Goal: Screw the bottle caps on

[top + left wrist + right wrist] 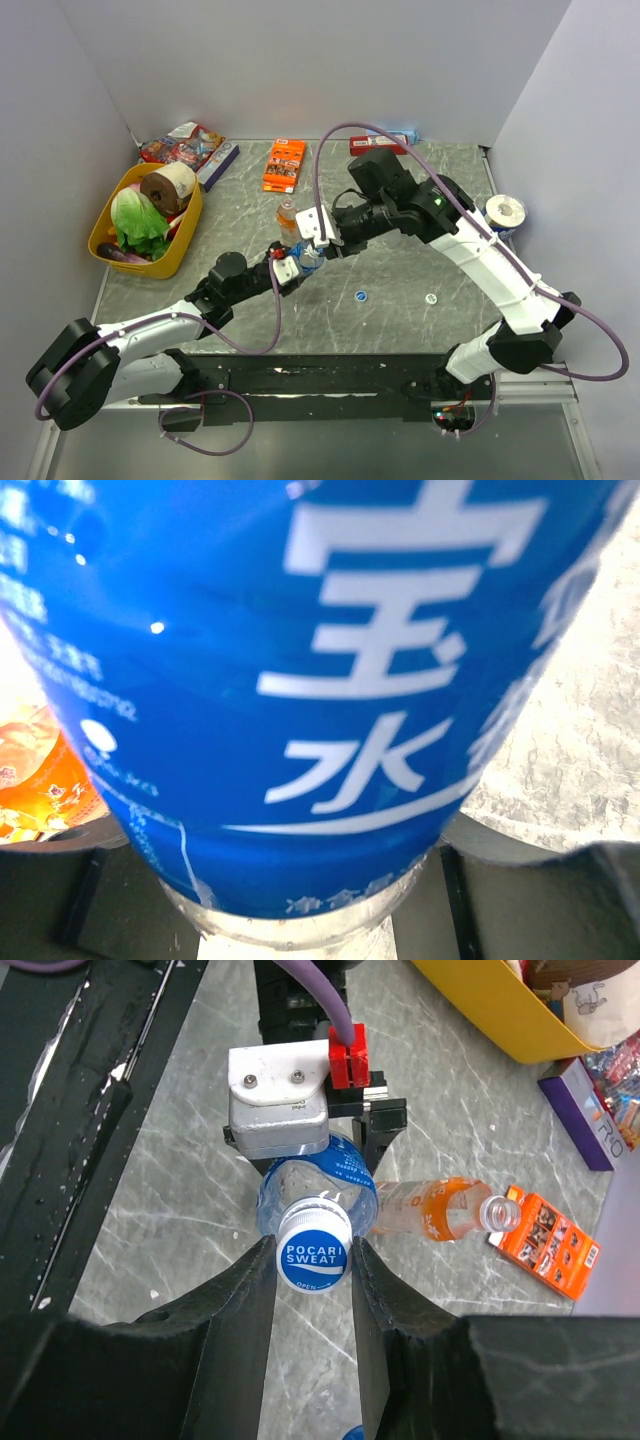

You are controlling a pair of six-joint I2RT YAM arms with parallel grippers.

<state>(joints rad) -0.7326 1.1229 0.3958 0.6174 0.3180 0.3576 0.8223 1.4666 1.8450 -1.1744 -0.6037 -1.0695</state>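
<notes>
At the middle of the desk (400, 330), seen from above, the left hand (290, 266) is clamped on a blue-label bottle (305, 258), and the right hand (314, 248) meets it from 2 o'clock. A loose blue cap (359, 296) lies at the bottle's 4 o'clock with a whitish cap (431, 298) beyond it, and an orange-drink bottle (287, 215) sits at 11 o'clock. No third bottle can be made out here. From the left wrist, the blue label fills nearly everything, and that hand's own fingers show only as dark slivers along the bottom edge. From the right wrist, the right hand's fingers press both sides of the Pocari Sweat cap (313, 1252), which sits on the bottle's neck. The orange-drink bottle, its neck uncapped, shows at 3 o'clock; whether it stands or lies is unclear. To do this well, the left hand should hold firm while the right hand keeps the cap square to the neck and turns it without tilting. The threads are hidden, so how far the cap has seated cannot be told.
</notes>
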